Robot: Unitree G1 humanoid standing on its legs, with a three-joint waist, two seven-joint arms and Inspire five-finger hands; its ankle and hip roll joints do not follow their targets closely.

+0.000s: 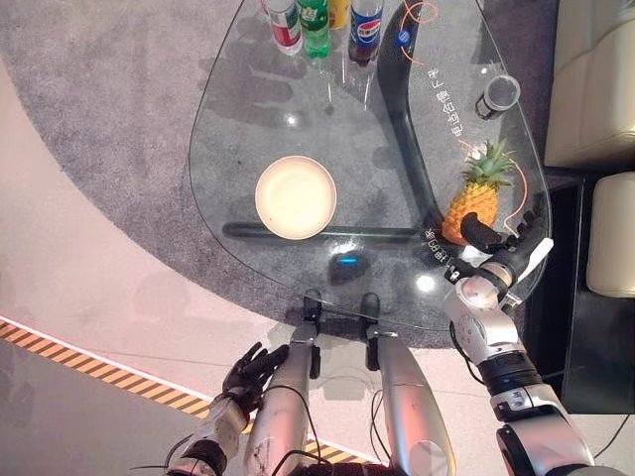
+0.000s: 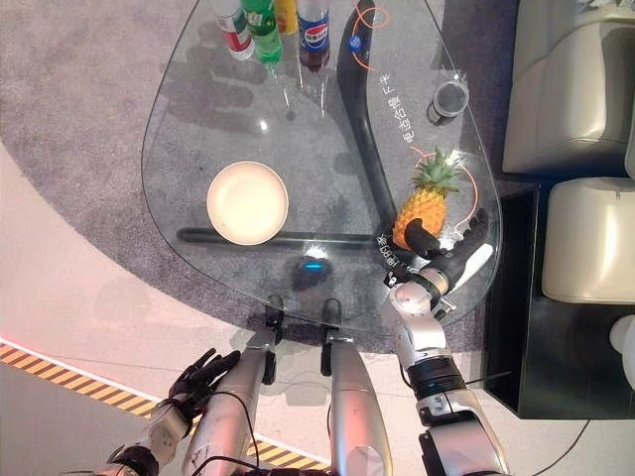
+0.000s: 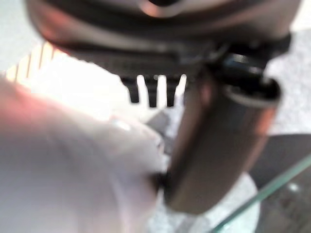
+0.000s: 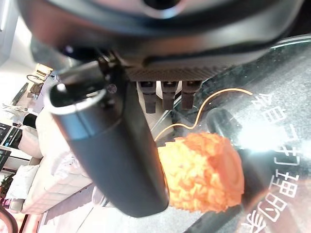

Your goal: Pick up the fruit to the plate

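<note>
**Two hands noted, right at the fruit, left low and idle**

Right hand (image 1: 496,253) set at the base of the pineapple (image 1: 474,203); thumb against its near side, fingers (image 4: 165,97) straight and spread past the far side, not curled round it. Pineapple upright on the glass table (image 1: 248,109), leaves away from the fingers, near the table's right edge. Left hand (image 1: 250,372) below the table's near edge, over the floor, fingers loosely relaxed and holding nothing.

Plate (image 1: 296,196), cream and round, well apart from the right fingers, toward the left across the dark table leg (image 1: 407,129) seen through the glass. Bottles (image 1: 316,22) grouped at the far edge, well beyond the fingertips. Small dark-rimmed cup (image 1: 499,94) beyond the pineapple's leaves.

Grey carpet (image 1: 109,89) under the table; pale floor with a yellow-black striped line (image 1: 119,377) beside the left hand. Cream sofa (image 2: 575,89) past the right fingers.
</note>
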